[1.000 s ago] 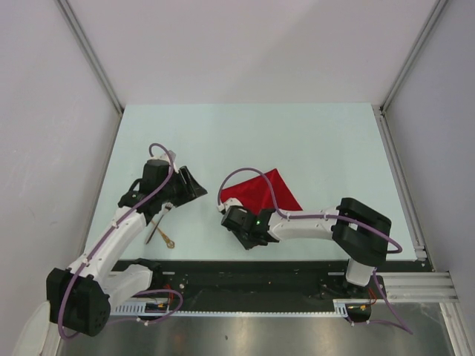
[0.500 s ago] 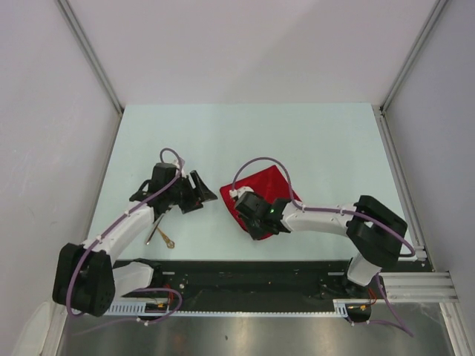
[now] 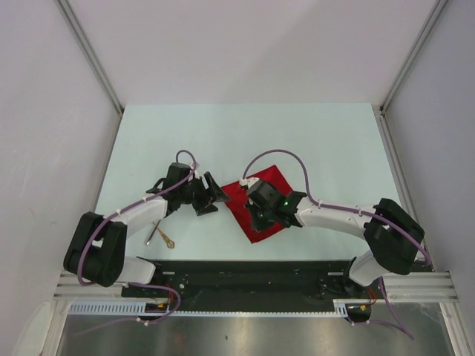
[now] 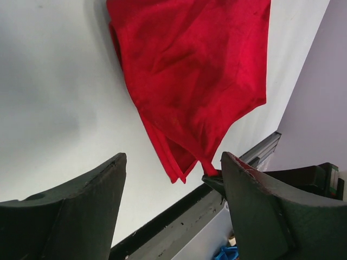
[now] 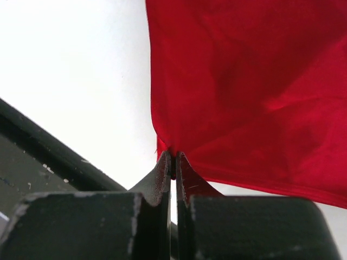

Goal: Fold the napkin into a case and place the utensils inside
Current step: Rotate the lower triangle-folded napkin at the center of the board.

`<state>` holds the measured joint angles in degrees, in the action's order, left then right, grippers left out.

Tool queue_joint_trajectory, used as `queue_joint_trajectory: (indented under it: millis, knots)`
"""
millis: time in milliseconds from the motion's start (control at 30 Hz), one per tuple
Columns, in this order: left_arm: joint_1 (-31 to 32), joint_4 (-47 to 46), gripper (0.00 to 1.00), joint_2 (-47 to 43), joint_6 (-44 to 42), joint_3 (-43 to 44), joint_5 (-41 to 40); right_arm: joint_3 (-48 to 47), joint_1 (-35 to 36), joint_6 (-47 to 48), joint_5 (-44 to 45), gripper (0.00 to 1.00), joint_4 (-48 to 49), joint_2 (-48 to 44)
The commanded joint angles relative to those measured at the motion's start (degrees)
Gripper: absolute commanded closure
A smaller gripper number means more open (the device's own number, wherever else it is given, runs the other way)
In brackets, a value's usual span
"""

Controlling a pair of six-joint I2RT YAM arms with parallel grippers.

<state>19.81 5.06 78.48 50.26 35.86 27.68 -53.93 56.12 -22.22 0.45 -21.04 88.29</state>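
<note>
On the pale surface (image 3: 223, 133), well inside every edge: the red napkin (image 3: 271, 182), doubled over, its layers showing along one side; broad room beyond it toward the far edge and both side edges; less room toward the front edge. Near the front-left: the gold utensils (image 3: 165, 239), just beside the left arm, well apart from the napkin. From the right: stretches low and long across the front, wrist over the napkin's near half; right fingers (image 5: 162, 179) clenched on the near corner, cloth pinched between the tips. From the left: bends inward, wrist turned toward the napkin's left edge; left fingers (image 4: 81, 206) spread wide, grasping nothing, close to the cloth.
</note>
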Motion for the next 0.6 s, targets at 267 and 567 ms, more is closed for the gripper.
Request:
queue_joint_trajectory:
  millis: [267, 567]
  knots:
    - [0.4, 1.0, 0.25, -4.2, -0.7, 1.1, -2.1, -0.9, 3.6, 2.4, 1.0, 0.86, -3.0, 3.0]
    - [0.6, 0.8, 0.25, -5.1, -0.7, 0.8, -0.6, 0.8, 0.0, 0.6, -3.1, 0.57, -4.1, -2.4]
